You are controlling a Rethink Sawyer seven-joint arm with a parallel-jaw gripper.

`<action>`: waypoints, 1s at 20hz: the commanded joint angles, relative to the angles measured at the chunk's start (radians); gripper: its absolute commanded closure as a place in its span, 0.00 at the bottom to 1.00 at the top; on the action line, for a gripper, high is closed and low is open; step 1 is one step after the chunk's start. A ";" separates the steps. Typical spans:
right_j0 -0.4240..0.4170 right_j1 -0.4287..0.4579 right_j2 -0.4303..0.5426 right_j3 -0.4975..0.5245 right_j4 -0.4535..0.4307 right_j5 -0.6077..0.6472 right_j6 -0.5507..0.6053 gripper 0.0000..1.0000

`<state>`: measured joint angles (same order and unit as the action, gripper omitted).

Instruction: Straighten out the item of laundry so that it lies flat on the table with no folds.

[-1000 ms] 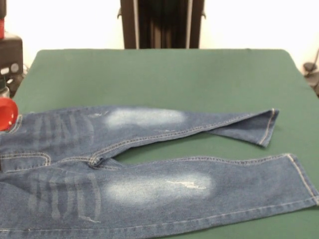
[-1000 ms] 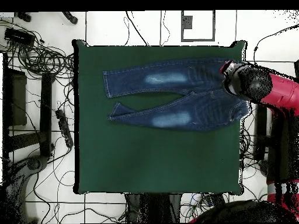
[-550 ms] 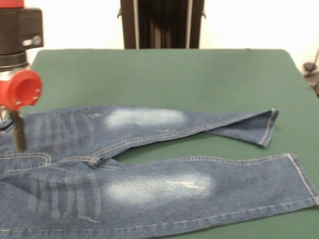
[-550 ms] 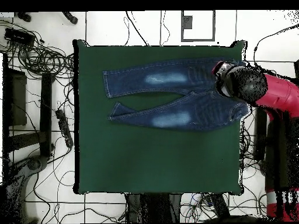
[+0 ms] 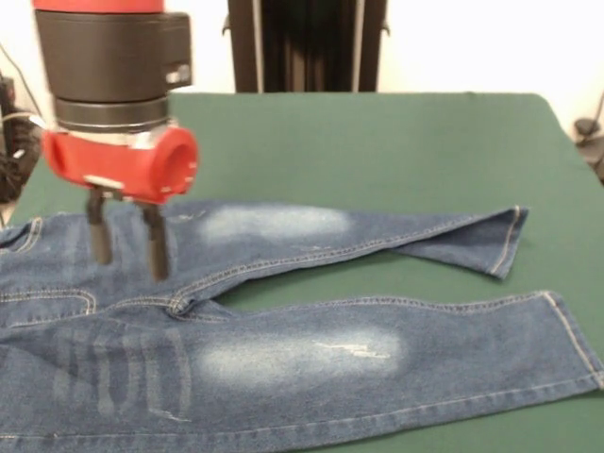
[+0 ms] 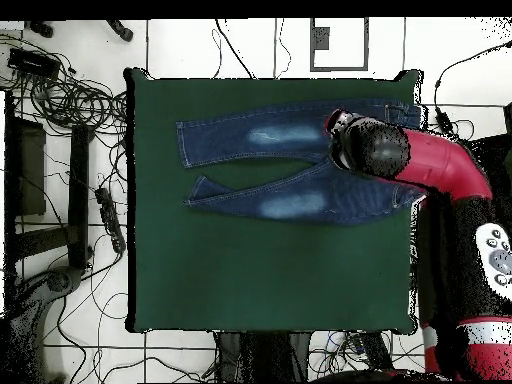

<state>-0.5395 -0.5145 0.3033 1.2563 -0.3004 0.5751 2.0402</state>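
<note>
1. Nearest the camera in the front view: the jeans (image 5: 283, 321) spread across the table (image 5: 377, 151), nearer leg running toward 3 o'clock and lying smooth, pale thigh patch showing, cuff close to the table's edge.
2. Just behind: the farther leg, reaching toward 2 o'clock, with its cuff end turned over on itself into a pointed fold. Likely the main fault left to fix.
3. At the crotch, around 9 o'clock of picture centre: small puckers where the legs meet, otherwise fairly flat.
4. Over the hip of the farther leg, at 10 o'clock: the gripper (image 5: 127, 247), two dark fingers (image 5: 157, 247) pointing down, spread a moderate way apart, nothing between them. Tips well above the denim; no contact.
5. Changed within the last second: arm swept in from the waistband edge of the table to over the seat of the jeans, seen in both views. Cloth itself unchanged in shape over that time.
6. Meaning for the task: probably a move over the hip toward the leg ends, not yet a pull; folded cuff far off at 3 o'clock from the gripper.
7. Overhead: jeans (image 6: 300, 165) in the table's half away from the robot's base, gripper (image 6: 345, 145) over the waist end.
</note>
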 commanded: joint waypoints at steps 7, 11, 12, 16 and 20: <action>0.205 -0.024 -0.121 0.277 0.198 -0.130 0.386 0.00; 0.252 -0.015 -0.148 0.303 0.260 -0.178 0.416 0.00; 0.259 -0.010 -0.150 0.309 0.274 -0.192 0.419 0.00; 0.294 0.001 -0.164 0.333 0.307 -0.221 0.417 0.00; 0.397 -0.011 -0.255 0.323 0.332 -0.172 0.468 0.00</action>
<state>-0.2630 -0.5255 0.1242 1.4451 -0.0428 0.3937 2.1893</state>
